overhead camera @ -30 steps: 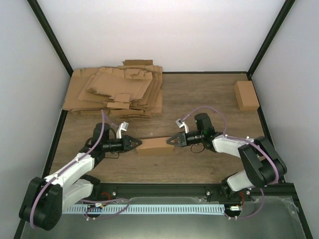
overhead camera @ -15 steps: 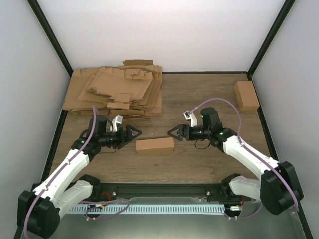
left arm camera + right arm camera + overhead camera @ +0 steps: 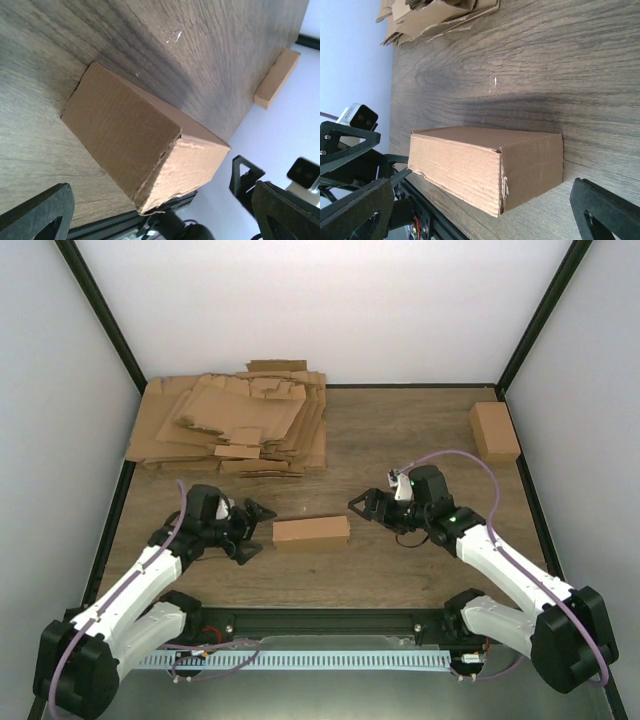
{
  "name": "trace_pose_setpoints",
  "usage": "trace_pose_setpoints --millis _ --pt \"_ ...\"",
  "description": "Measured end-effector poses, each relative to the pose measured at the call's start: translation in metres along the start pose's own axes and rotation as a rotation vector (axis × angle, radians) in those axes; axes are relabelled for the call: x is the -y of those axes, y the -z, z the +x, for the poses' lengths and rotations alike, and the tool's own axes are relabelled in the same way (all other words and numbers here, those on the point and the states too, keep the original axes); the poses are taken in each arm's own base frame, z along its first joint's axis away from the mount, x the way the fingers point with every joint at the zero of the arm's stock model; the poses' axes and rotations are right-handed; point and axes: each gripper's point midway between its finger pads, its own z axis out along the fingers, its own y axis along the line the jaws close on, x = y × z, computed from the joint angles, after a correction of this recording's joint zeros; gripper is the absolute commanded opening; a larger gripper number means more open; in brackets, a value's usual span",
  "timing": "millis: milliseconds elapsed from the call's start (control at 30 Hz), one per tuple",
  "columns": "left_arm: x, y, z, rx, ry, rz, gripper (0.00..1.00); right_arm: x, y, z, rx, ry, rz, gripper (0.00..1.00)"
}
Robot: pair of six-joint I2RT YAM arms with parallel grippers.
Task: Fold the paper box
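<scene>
Gaping wide and empty, the left gripper sits just beside the left end of the paper box, which lies midway along the table, nearer its near edge. It is a closed, plain brown carton with slightly ragged seams. The right gripper, equally wide and empty, stands off its right end, so the folding looks finished.

left end effector: jaws spread | right end effector: jaws spread

Plain brown box; grey-brown, dark-streaked wood-grain desk. Black left claw, black right claw. White arms, purple cables. Brown heap.
</scene>
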Motion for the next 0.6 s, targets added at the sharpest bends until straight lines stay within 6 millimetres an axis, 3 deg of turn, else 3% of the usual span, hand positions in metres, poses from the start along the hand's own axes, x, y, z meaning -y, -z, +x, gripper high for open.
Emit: trace_pose_setpoints --millis 133,200,300,367,433,600 --pt "0.009 0.007 -0.003 0.056 0.067 -0.029 1.00 0.002 0.001 -0.003 0.020 0.000 0.014 1.00" --pt "0.026 0.013 -0.003 0.093 0.044 -0.021 0.98 0.003 0.003 -0.004 0.032 0.004 0.019 1.00" --pt "0.061 0.020 0.000 0.130 -0.070 -0.007 0.88 0.002 0.007 -0.006 0.054 0.029 0.023 1.00" --pt "0.088 0.019 0.002 0.143 -0.213 -0.014 0.85 -0.001 0.011 -0.007 0.068 0.067 0.020 1.00" --pt "0.110 0.013 0.005 0.158 -0.416 -0.028 0.89 -0.005 0.016 -0.007 0.080 0.114 0.009 1.00" --pt "0.121 0.002 0.021 0.137 -0.856 -0.081 1.00 -0.025 0.035 -0.010 0.140 0.258 -0.045 1.00"
